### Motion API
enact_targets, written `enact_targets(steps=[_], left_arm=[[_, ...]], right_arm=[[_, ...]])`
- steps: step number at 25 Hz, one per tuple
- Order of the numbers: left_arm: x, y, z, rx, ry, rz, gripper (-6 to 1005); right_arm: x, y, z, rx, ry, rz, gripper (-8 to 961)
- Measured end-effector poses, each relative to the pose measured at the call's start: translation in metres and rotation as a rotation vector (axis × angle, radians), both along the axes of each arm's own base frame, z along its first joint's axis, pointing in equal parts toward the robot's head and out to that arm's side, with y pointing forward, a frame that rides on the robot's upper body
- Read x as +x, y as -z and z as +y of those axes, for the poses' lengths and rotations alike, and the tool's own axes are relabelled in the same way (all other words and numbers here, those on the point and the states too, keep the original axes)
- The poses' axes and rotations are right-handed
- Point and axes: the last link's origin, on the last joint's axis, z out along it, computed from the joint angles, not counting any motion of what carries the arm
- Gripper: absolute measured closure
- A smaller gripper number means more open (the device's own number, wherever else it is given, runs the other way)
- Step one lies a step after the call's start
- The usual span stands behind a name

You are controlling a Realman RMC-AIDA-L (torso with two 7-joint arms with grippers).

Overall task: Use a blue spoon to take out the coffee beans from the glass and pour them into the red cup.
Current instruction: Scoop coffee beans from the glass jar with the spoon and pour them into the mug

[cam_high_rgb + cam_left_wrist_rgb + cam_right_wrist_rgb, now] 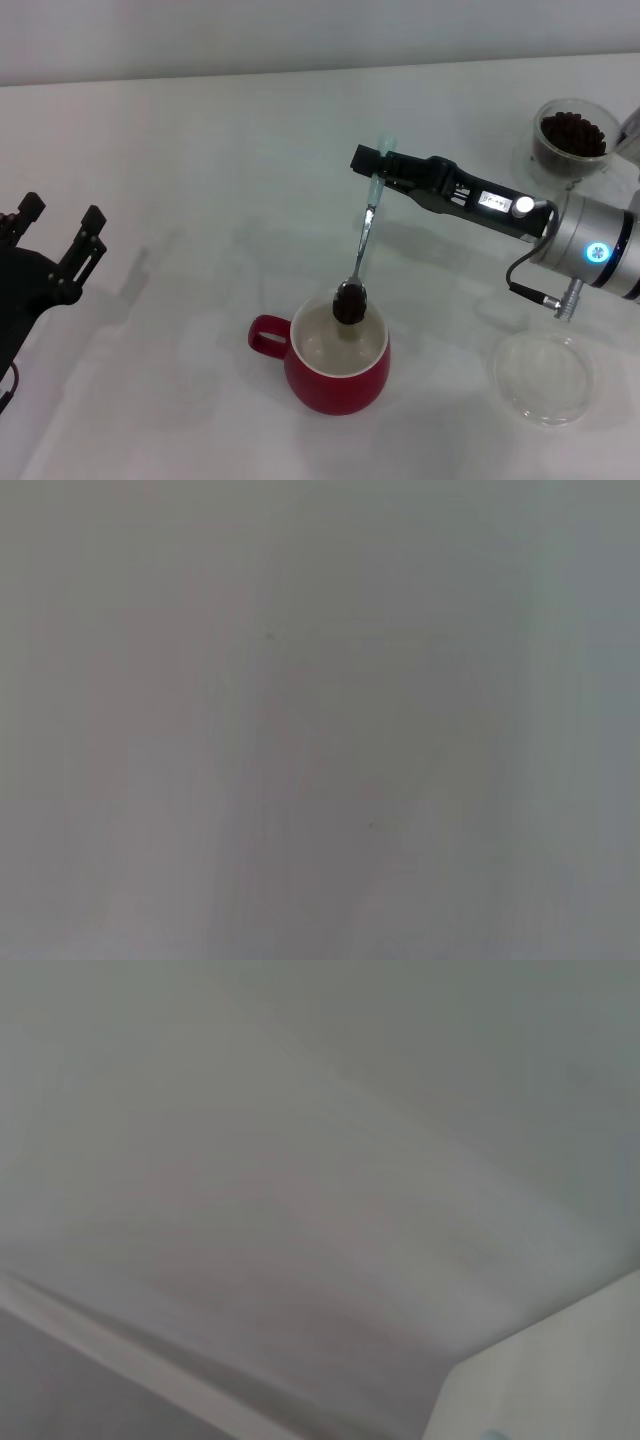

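Nearest: glossy red ceramic cup [338, 372] on white surface [200, 180]. Directly above, pale-blue-handled metal spoon [362, 245] loaded with dark coffee beans [349, 302], clenched by right end effector [376, 172]. Far right: clear bean-filled glass [573, 140]. Left end effector [60, 250] released, parked left.

Left arm [40, 280] edge-cropped.
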Motion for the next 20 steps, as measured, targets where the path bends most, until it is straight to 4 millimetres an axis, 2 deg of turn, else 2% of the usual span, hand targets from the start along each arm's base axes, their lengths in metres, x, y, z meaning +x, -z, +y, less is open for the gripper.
enact_targets(steps=[20], left_arm=[[0.0022,0.0017,0.0004,-0.004,0.005,-0.005,272]], right_arm=[[-0.0075,0.0052,0.0027,0.052,-0.141,-0.113,778]])
